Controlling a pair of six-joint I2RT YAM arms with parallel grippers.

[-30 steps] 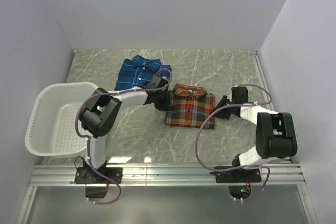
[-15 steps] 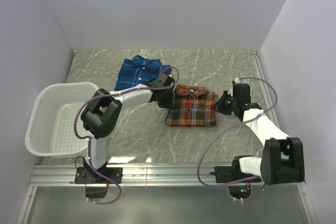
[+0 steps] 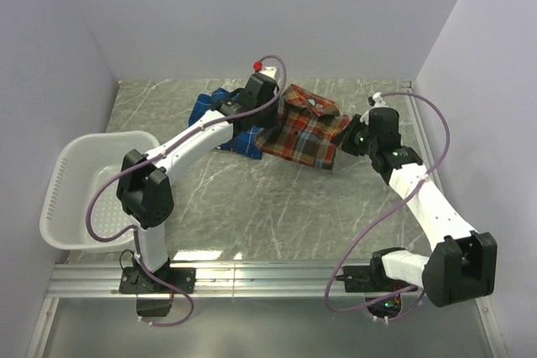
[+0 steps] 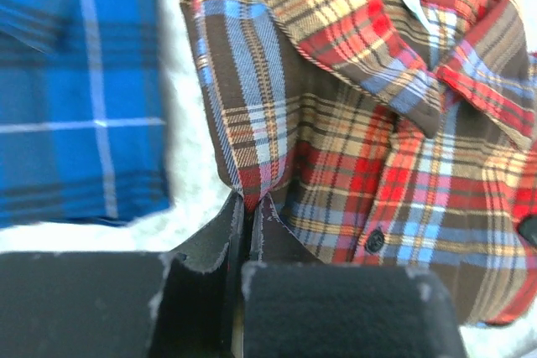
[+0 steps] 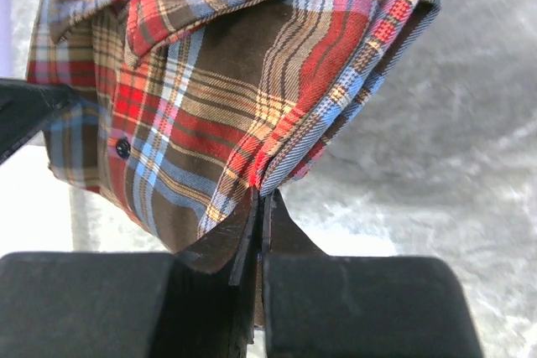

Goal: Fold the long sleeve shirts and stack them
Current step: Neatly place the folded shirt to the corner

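The red-orange shirt (image 3: 306,127) is folded and hangs off the counter (image 3: 252,199) between both arms. The left fingers (image 4: 216,239) are pinched tight on its left folded edge and the right fingers (image 5: 225,242) are pinched tight on its right folded edge, with no gap showing at either pair. The collar points to the far side and the hem to the near side, so the bundle's span runs left-right from one grip to the other.

The blue shirt (image 3: 204,111) lies flat on the counter at far left-centre, just left of the held bundle. In the top view the red-orange shirt's left edge appears to overlap the blue one's right side, though I cannot tell whether they touch. The left wrist view shows blue cloth directly left of that grip. The stack target lies left of both grips and the left arm is nearer to it, so the carry likely needs more leftward travel before lowering.

A second ago the red-orange shirt lay flat at mid-counter, right and near of the blue one, with the arms tucked at its sides. Now it is raised and shifted to the far side, both arms are stretched out further, and the right arm's elbow is unfolded.
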